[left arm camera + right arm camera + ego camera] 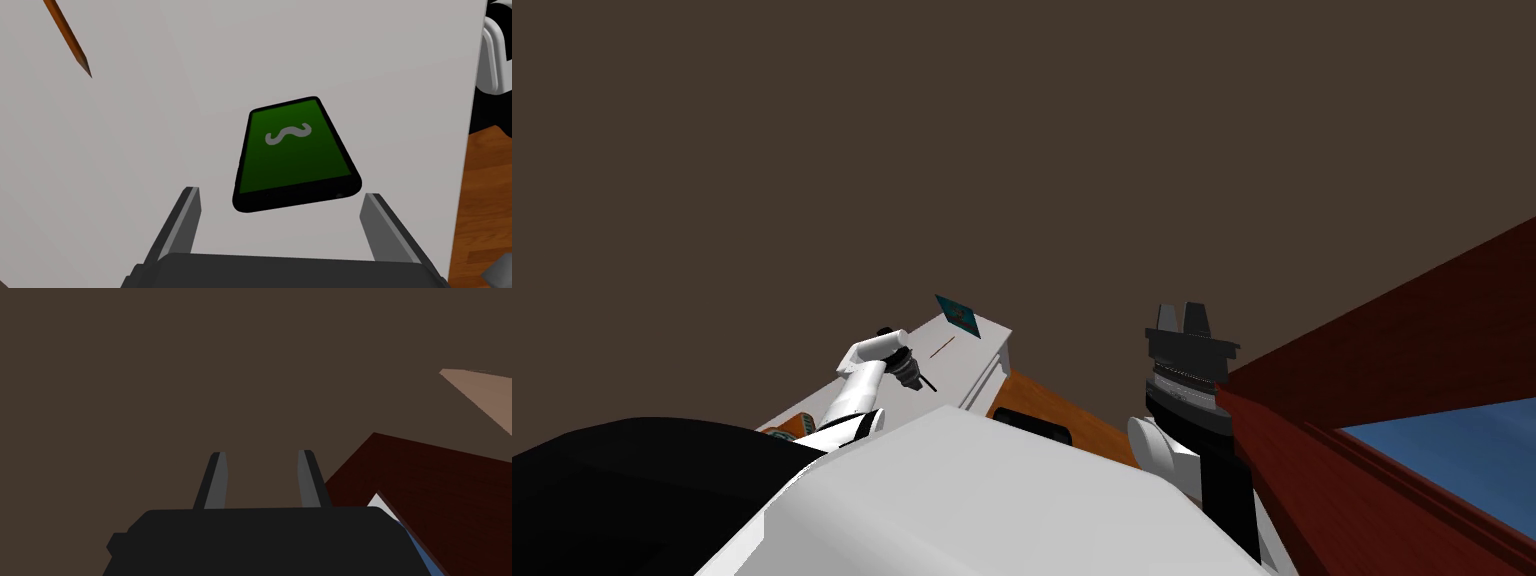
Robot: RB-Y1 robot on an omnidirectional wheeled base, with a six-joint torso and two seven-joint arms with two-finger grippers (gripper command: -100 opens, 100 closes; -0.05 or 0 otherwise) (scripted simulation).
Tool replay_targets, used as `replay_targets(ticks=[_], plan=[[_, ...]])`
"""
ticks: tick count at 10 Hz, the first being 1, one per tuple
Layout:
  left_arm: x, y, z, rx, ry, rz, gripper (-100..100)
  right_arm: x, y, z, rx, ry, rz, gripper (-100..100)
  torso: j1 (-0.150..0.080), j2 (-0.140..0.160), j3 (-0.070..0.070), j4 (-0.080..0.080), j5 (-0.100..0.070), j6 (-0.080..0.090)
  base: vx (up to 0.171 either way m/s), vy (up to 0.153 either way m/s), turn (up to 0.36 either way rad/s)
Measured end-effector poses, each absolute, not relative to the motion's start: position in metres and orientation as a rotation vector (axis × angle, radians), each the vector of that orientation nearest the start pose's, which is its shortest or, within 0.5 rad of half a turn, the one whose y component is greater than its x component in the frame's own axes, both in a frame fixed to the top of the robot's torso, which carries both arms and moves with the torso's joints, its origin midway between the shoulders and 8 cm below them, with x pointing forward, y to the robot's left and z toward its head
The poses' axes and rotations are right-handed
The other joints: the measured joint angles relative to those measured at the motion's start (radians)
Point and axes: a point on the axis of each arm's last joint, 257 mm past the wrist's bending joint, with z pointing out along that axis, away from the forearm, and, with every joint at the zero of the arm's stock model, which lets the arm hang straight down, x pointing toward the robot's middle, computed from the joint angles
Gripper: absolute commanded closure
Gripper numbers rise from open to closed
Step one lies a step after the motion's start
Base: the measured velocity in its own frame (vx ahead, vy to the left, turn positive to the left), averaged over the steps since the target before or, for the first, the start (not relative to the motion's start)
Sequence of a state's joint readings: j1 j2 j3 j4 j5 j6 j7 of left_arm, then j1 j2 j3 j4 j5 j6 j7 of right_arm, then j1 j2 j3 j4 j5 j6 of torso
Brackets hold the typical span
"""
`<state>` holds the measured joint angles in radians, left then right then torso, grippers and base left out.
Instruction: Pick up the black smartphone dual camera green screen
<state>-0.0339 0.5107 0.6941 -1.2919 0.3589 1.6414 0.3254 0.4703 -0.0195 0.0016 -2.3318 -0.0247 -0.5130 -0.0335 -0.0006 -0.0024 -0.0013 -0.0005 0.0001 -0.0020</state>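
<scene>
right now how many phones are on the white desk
1. The phone lies flat, green screen up, on the white desk just beyond the open left gripper, untouched. The desk runs out of view, so others may be hidden.

Smooth smartphone (295, 152), matt tabletop (125, 150), wooden floor (487, 200)
</scene>
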Motion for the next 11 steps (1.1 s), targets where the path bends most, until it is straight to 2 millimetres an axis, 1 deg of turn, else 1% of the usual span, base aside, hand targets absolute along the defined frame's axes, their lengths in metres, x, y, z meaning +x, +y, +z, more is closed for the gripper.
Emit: replay_targets(ticks=[4,5,9,10,11], plan=[[0.220,0.548,-0.437,-3.022,0.812,-0.009,-100,0.332,-0.273,0.059,0.596,0.540,1.384,0,0.002,0.000,0.000,0.000,0.000,0.000,0.005,0.015,0.012],[0.220,0.548,-0.437,-3.019,0.812,-0.011,100,0.332,-0.273,0.059,0.596,0.540,1.384,0,0.001,0.001,0.000,0.000,0.000,0.000,0.000,0.000,0.000],[0.221,0.548,-0.437,-3.017,0.817,-0.012,100,0.332,-0.273,0.059,0.596,0.540,1.384,0,0.000,0.001,0.000,0.000,0.000,-0.001,0.000,0.000,0.000],[0.221,0.548,-0.437,-3.017,0.818,-0.012,0,0.332,-0.273,0.059,0.596,0.540,1.384,0,0.000,0.001,0.000,0.000,0.000,-0.001,0.000,0.000,0.000],[0.221,0.548,-0.437,-3.017,0.818,-0.012,100,0.332,-0.273,0.059,0.596,0.540,1.384,0,0.000,0.001,0.000,0.000,0.000,-0.001,-0.004,-0.012,-0.018]])
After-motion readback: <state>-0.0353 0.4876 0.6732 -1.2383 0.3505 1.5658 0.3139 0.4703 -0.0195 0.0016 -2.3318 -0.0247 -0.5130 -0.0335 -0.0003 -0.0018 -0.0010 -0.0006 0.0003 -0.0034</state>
